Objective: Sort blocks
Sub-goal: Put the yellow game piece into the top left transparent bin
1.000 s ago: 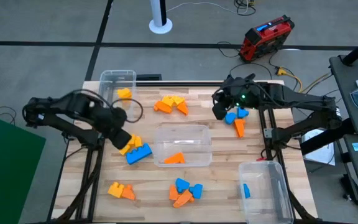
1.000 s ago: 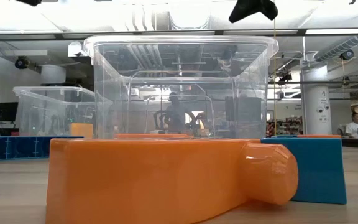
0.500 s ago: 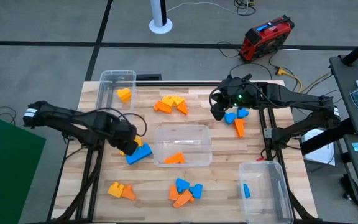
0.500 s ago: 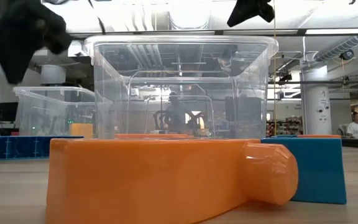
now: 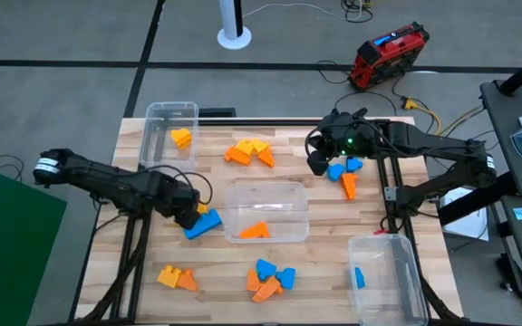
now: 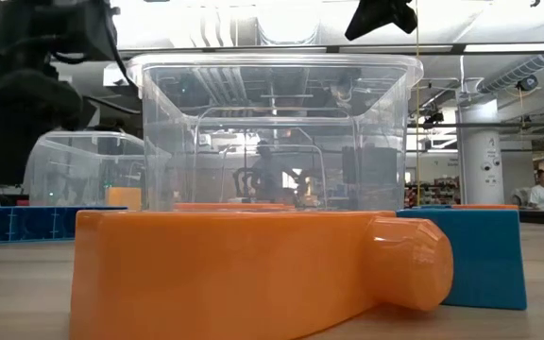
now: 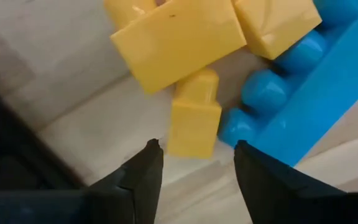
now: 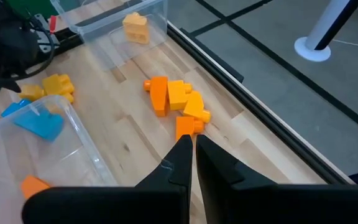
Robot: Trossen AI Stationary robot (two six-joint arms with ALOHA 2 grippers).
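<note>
Two yellow blocks (image 7: pixel 179 37) and a small yellow block (image 7: pixel 194 118) lie on the table beside a blue studded brick (image 7: pixel 297 87), left of the middle bin. My left gripper (image 7: pixel 196 149) is low over them and open; its fingertips stand on either side of the small yellow block's near end, with a gap showing on each side. In the high view it sits at the yellow blocks (image 5: pixel 188 215), next to the blue brick (image 5: pixel 203 224). My right gripper (image 5: pixel 319 161) hangs shut above the table's far right, beside two blue blocks (image 5: pixel 343 167) and an orange wedge (image 5: pixel 349 186).
Clear bins: far left (image 5: pixel 157 113) with a yellow block (image 5: pixel 181 138), middle (image 5: pixel 284 190) with an orange wedge (image 5: pixel 255 230), near right (image 5: pixel 397 290) with a blue block (image 5: pixel 359 277). Block clusters lie at far middle (image 5: pixel 249 152), near left (image 5: pixel 177 277) and near middle (image 5: pixel 268 279).
My left gripper has come down and toward the table's near edge, onto the yellow blocks beside the blue brick; in the low view it has dropped into sight at the left. The blocks have not moved.
</note>
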